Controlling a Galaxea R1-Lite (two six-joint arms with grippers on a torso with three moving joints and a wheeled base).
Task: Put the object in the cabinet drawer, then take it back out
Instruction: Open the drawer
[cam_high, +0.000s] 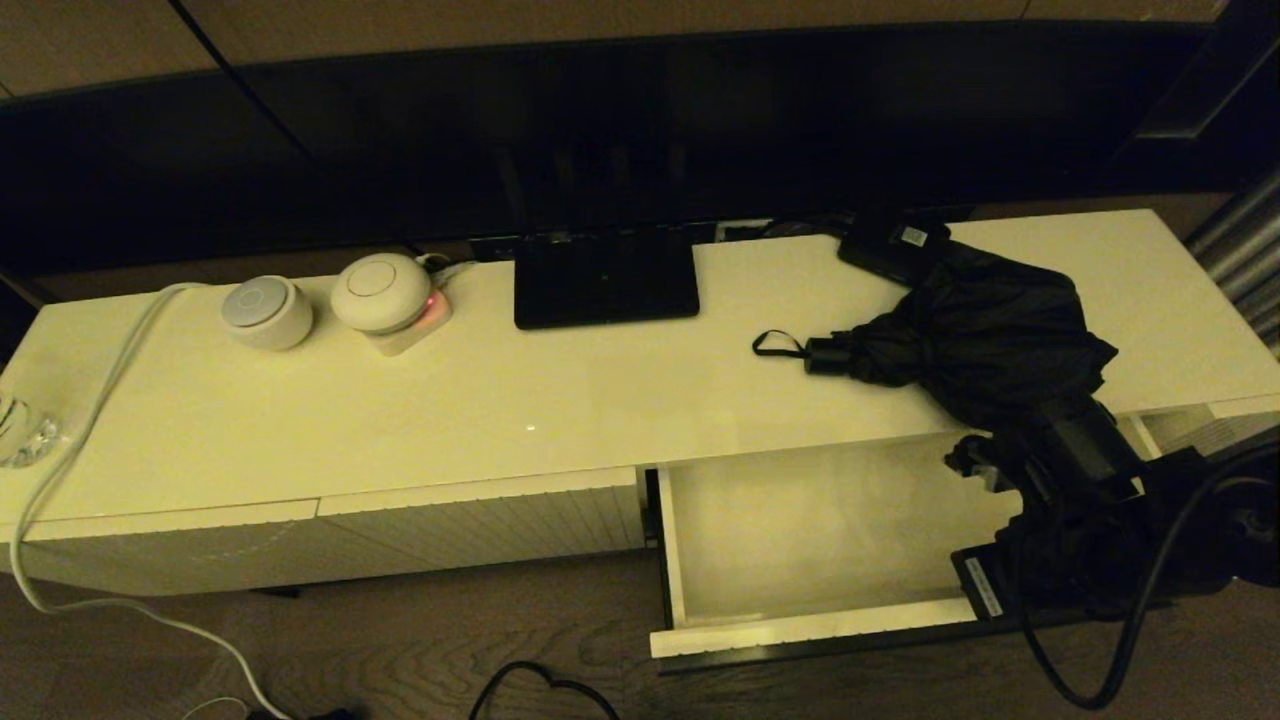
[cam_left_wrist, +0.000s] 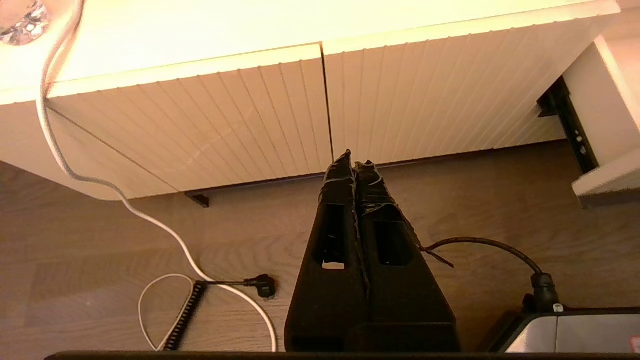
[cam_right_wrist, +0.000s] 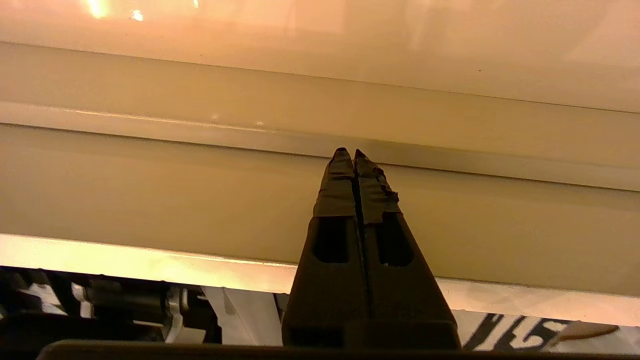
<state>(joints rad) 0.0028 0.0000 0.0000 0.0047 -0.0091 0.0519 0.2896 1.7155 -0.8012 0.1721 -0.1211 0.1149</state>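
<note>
Umbrella (cam_high: 985, 340), black and baggy, lies on the cabinet top (cam_high: 500, 400) at about 2 o'clock in the head view, handle and wrist loop (cam_high: 775, 345) pointing toward 9 o'clock, its fabric bulging close to the front edge and one end next to a small black box (cam_high: 893, 247) with a white label. Cabinet drawer (cam_high: 800, 520) directly below it is pulled out and shows nothing inside. Right gripper (cam_right_wrist: 354, 152) sits over the drawer's right part, at roughly 4 o'clock in the head view, fingers pressed together and holding nothing; the wrist view shows the drawer's inner wall and rim ahead of the tips. Left gripper (cam_left_wrist: 354, 156) is parked low in front of the closed ribbed panels (cam_left_wrist: 250, 120), also pressed together and empty. Looks like the drawer-opening part is still under way and the pick is next. To do it well, I'd say lift the right arm clear of the drawer, spread the fingers before coming down, and go for the firm part near the handle (cam_high: 825, 355), not the loose cloth, which will likely slip or bunch. Then lower it flat into the drawer, keeping fabric off the rim, and avoid snagging the robot's own cable (cam_high: 1150, 600) hanging near the drawer front.
</note>
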